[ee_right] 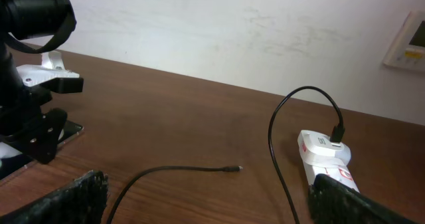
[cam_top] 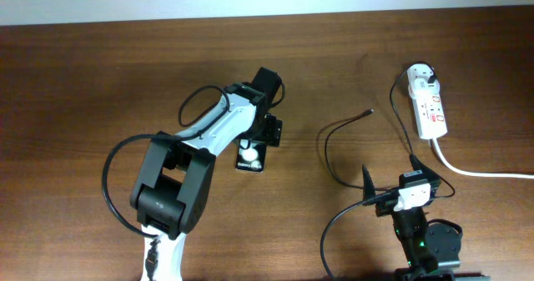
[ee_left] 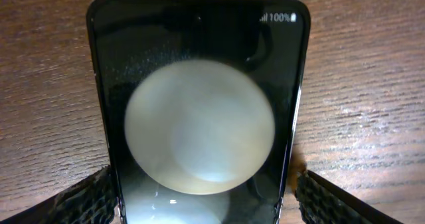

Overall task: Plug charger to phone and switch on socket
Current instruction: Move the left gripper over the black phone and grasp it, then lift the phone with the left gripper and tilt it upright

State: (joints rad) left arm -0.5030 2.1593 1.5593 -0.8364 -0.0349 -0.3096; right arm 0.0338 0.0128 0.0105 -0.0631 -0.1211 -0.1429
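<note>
The phone point(cam_top: 249, 158) lies flat on the table and shows a white circle on its black screen. It fills the left wrist view point(ee_left: 199, 104). My left gripper point(cam_top: 265, 132) is low over it, open, with one finger on each side of the phone point(ee_left: 206, 201); a thin strip of table shows by the right finger. The charger cable's tip point(cam_top: 370, 112) lies loose on the wood and also shows in the right wrist view point(ee_right: 237, 169). The cable runs from the round plug point(cam_top: 423, 74) on the white socket strip point(cam_top: 432, 110), which the right wrist view point(ee_right: 323, 154) also shows. My right gripper point(cam_top: 390, 174) is open and empty point(ee_right: 212, 204), near its base.
A thick white cord point(cam_top: 476, 171) runs from the strip off to the right. The charger cable loops point(cam_top: 324, 152) between the phone and my right arm. A pale wall point(ee_right: 232, 31) bounds the table's far edge.
</note>
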